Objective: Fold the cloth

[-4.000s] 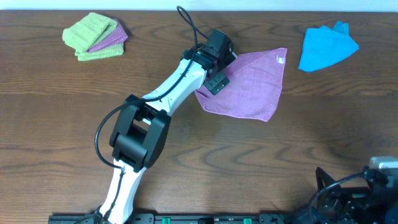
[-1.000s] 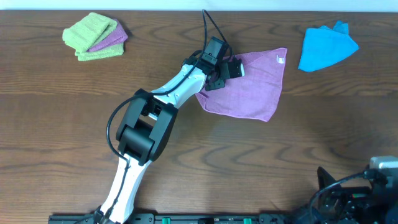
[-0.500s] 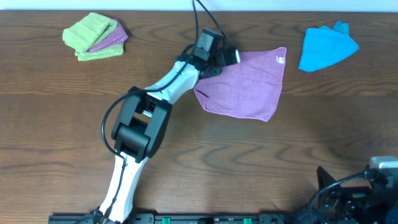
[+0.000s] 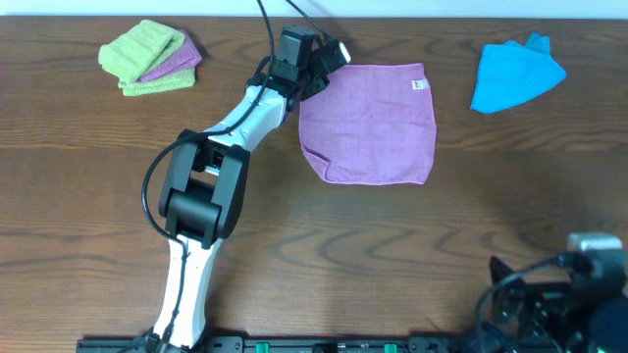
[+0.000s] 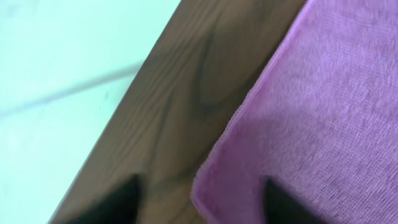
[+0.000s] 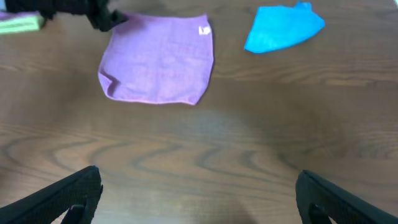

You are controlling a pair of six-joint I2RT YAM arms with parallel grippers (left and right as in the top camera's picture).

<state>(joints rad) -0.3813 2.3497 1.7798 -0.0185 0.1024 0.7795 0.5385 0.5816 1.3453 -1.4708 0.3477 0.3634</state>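
While the cloth (image 4: 368, 123) lies spread nearly flat toward 12 o'clock on the table (image 4: 324, 245), with its white tag (image 4: 418, 85) at the 1 o'clock corner and a slight curl at the 7 o'clock corner, no fold is made yet; the step in hand appears to be spreading and squaring. The left gripper (image 5: 200, 199) sits at the 11 o'clock corner, fingers (image 5: 124, 198) apart, with the corner hem between them and not clamped. The next move likely calls for leaving that corner flat, moving the left gripper down the left edge and bringing the right one in toward the cloth, keeping the edges aligned. The right gripper (image 6: 205, 196) waits well apart at 5 o'clock, jaws wide and empty. A blue cloth (image 4: 515, 74) lies at 2 o'clock and a lime-green stack (image 4: 147, 57) at 10 o'clock.
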